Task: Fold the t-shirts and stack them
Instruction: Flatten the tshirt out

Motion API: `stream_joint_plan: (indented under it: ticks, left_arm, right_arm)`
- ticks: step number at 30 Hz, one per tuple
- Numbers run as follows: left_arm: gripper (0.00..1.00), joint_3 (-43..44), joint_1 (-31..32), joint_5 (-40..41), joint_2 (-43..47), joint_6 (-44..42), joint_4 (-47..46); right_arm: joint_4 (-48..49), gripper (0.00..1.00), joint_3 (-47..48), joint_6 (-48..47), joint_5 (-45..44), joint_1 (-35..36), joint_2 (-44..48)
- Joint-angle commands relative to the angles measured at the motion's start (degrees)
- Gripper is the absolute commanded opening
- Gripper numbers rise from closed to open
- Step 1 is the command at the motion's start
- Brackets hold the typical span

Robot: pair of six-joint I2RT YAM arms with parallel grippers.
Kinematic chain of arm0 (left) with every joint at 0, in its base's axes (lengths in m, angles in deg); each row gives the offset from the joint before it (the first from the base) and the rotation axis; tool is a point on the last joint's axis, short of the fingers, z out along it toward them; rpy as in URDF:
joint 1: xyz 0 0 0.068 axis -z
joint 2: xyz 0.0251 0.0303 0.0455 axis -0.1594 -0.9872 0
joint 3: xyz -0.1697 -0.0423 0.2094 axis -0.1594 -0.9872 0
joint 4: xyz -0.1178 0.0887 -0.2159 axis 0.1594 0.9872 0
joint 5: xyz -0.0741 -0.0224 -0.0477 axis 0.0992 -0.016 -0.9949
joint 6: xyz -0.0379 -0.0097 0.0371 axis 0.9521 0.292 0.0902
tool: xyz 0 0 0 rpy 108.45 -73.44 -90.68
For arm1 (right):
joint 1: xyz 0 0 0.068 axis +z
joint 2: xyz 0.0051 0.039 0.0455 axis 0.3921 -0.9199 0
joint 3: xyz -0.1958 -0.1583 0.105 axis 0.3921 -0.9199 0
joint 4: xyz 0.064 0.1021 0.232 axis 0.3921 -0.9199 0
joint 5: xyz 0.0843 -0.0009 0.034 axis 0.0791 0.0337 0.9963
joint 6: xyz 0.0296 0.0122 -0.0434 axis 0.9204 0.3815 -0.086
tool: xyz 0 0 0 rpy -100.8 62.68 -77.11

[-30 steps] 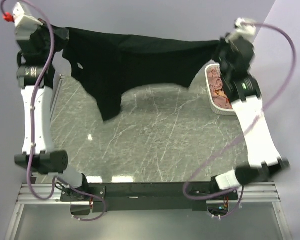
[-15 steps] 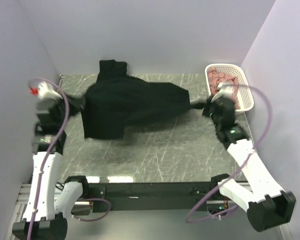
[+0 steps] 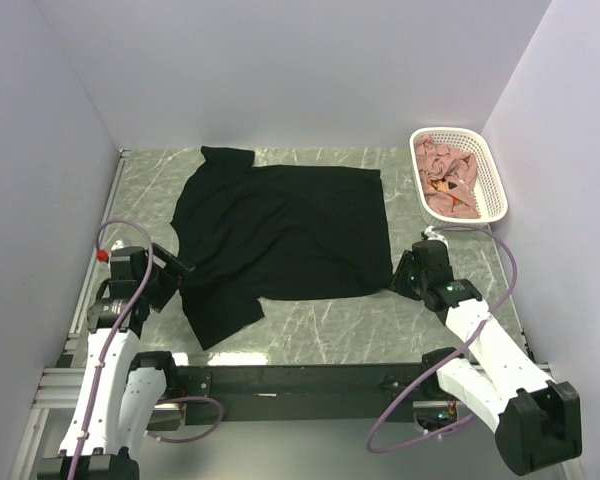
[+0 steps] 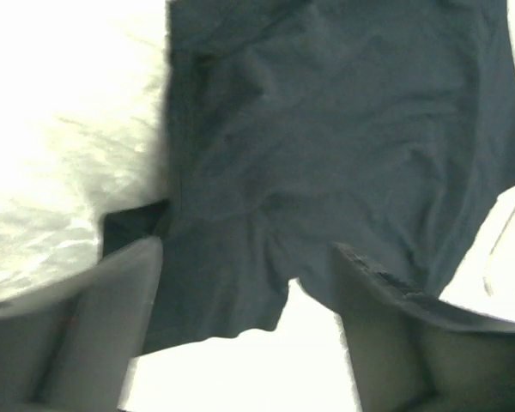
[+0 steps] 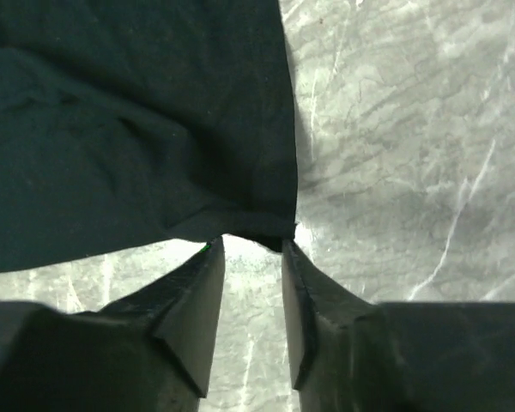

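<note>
T-shirt (image 3: 280,235), plain black short-sleeved cloth, lies spread on grey marbled counter (image 3: 320,320) between your tools. Left tool (image 3: 173,268) gapes wide, empty, sleeve just ahead. Right tool (image 3: 402,274) part-open, hem corner at its tips, ungripped.

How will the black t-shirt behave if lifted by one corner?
Probably floppy: the black t-shirt lies flat on the table with soft creases, so it would likely drape and sag from any grip. It looks thin, so probably light. A push would likely bunch it rather than slide it whole.
</note>
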State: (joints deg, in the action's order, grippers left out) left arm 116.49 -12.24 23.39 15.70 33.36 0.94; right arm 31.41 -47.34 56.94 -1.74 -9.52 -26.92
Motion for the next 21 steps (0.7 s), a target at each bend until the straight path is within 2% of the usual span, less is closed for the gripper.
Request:
stream_joint_plan:
  ticks: [1,3,5,8,13,17,21]
  left_arm:
    - [0.95,4.3,0.2,5.1,1.8,0.5,5.2]
    - [0.99,7.4,0.2,7.9,2.8,-0.1,8.4]
    - [0.98,10.1,0.2,8.3,2.4,-1.5,9.6]
    - [0.95,11.2,0.3,4.5,1.1,-3.8,9.9]
    - [0.79,10.4,0.7,-4.1,-0.6,-4.9,8.7]
    - [0.7,5.1,2.3,-11.6,-1.4,-3.7,4.6]
    - [0.62,1.5,8.5,-11.5,-4.4,0.0,0.9]
  right_arm:
    - [-4.3,0.44,3.1,2.7,-2.3,-0.3,0.3]
    - [-5.2,0.49,3.3,2.3,-1.9,-0.2,2.3]
    - [-5.3,0.54,4.1,1.8,0.1,0.1,4.1]
    - [-6.6,0.57,6.8,1.9,0.8,1.4,5.4]
    - [-5.8,0.57,10.5,0.6,0.5,6.2,5.5]
    - [-2.7,0.56,10.6,1.1,1.9,12.2,2.3]
    - [1.6,0.54,8.0,3.2,5.1,15.5,-0.7]
